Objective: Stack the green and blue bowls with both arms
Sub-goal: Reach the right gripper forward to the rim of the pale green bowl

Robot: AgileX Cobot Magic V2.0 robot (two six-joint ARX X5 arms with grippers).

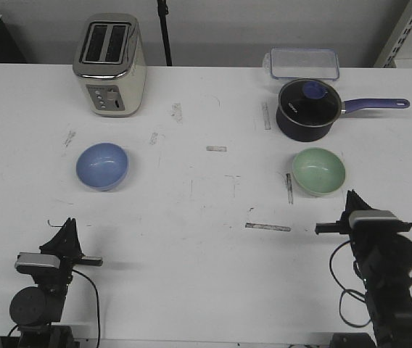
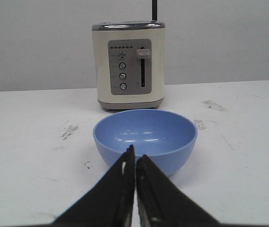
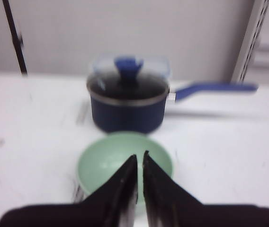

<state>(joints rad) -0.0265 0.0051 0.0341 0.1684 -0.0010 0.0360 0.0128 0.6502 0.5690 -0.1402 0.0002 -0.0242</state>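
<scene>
The light blue bowl (image 1: 102,165) sits upright on the left half of the white table (image 1: 206,217), in front of the toaster. The pale green bowl (image 1: 319,171) sits upright on the right half, just in front of the saucepan. My left gripper (image 1: 68,223) is near the front edge, short of the blue bowl (image 2: 146,132); its jaws (image 2: 135,153) are shut and hold nothing. My right gripper (image 1: 351,196) is close in front of the green bowl (image 3: 103,163) on the near side, jaws (image 3: 139,156) shut and empty, clear of the rim.
A cream toaster (image 1: 110,65) stands at the back left. A dark navy saucepan (image 1: 306,109) with a lid and purple handle stands at the back right, with a clear lidded box (image 1: 304,64) behind it. Tape scraps and scuffs mark the table.
</scene>
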